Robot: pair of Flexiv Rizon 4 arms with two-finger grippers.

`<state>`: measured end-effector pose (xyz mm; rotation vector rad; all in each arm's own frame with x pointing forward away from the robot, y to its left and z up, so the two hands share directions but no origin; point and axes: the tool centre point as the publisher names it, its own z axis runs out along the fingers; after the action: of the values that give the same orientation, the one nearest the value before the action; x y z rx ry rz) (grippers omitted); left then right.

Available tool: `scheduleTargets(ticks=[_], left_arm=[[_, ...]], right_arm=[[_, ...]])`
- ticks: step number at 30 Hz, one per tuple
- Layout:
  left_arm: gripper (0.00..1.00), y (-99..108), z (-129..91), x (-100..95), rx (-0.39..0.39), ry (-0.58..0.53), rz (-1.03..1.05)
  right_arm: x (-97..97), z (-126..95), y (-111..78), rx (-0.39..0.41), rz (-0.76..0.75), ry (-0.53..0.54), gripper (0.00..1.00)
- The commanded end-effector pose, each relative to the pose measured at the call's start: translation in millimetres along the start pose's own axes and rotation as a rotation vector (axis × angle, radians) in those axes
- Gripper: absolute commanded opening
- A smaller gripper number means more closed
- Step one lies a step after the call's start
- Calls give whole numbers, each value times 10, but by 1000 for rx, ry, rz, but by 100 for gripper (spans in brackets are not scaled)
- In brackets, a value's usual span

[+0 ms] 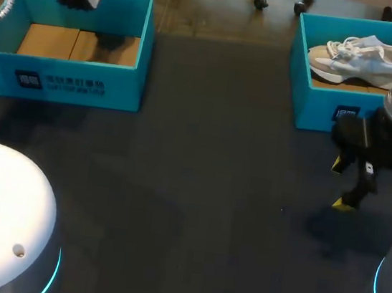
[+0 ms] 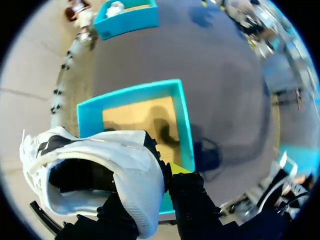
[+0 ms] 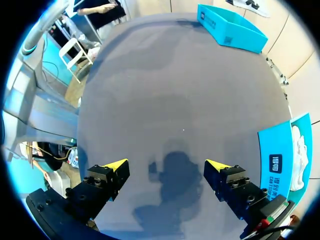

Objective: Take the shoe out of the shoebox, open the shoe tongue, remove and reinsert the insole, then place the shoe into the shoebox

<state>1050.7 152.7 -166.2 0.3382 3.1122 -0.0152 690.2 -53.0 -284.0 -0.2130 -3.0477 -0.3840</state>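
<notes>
Left gripper (image 2: 152, 192): being pressed shut on the side wall of the white sneaker (image 2: 100, 160), one finger on each face, next to the shoe's opening.
White sneaker: being held in the air above the far rim of the left shoebox (image 2: 184, 125), out of the box and touching nothing else. Gripping it by the opening is judged to be leaving the tongue and insole within the other arm's reach.
Left shoebox: being left open below, with only its cardboard floor showing.
Right gripper (image 3: 166, 169): being held spread wide and empty above the dark table (image 1: 197, 190), just in front of the right shoebox (image 1: 317, 105), probably in readiness for the tongue.
Second sneaker (image 1: 360, 56): being left untouched inside the right shoebox.
Hidden: one left finger is being covered by the shoe's fabric, so only one yellow tip shows. The insole is being lost in the dark opening, and the head view is cutting off part of the lifted sneaker.
</notes>
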Motion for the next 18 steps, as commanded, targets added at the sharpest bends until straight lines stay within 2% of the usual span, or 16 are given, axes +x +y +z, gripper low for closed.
scheduleTargets(ticks=[1,12,13,15,18], left_arm=[[0,139,-99,65,61,-63,326],[0,139,-99,65,61,-63,326],[0,141,-99,59,79,-60,358],[0,213,-109,43,35,-83,446],[0,404,-119,-24,31,-75,636]], right_arm=[[-1,9,-3,1,-1,0,100],[-1,9,-3,1,-1,0,100],[-1,9,-3,1,-1,0,100],[-1,9,-3,1,-1,0,100],[-1,9,-3,1,-1,0,100]])
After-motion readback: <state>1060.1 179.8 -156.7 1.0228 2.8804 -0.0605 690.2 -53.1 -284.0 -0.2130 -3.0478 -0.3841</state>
